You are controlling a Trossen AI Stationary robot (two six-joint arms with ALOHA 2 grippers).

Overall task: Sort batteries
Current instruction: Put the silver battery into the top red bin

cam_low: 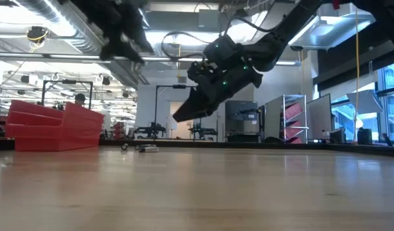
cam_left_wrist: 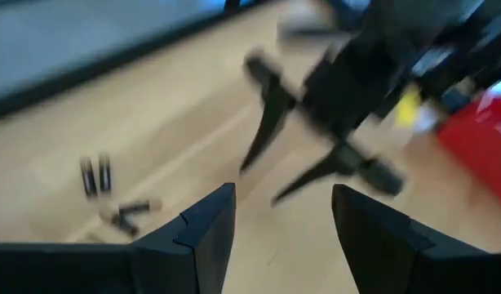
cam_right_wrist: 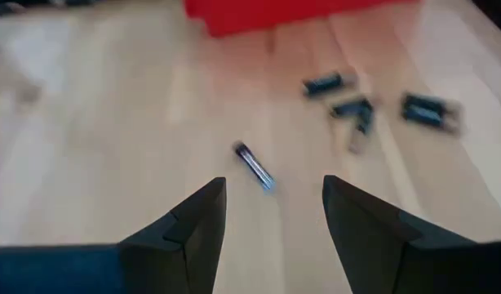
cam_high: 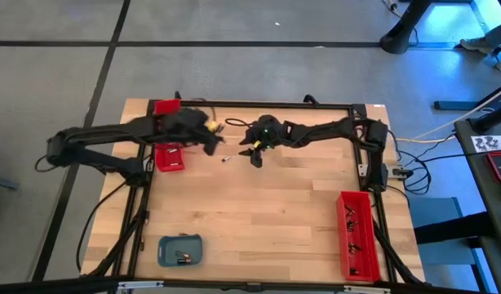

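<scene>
1. Right gripper [cam_right_wrist: 273, 214] jaws spread, empty, hovering above loose batteries [cam_right_wrist: 254, 167] on the wooden table [cam_high: 267, 212]
2. Left gripper [cam_left_wrist: 283, 220] jaws likewise apart, empty, raised near the red tray [cam_high: 170, 158]
3. More batteries lie in the blue-grey tray [cam_high: 180, 250]

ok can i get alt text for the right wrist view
The right gripper hangs open and empty above a pale wooden table, its two dark fingers framing a single loose battery lying on the wood. Farther off lie several more batteries, scattered near the edge of a red tray.
</scene>
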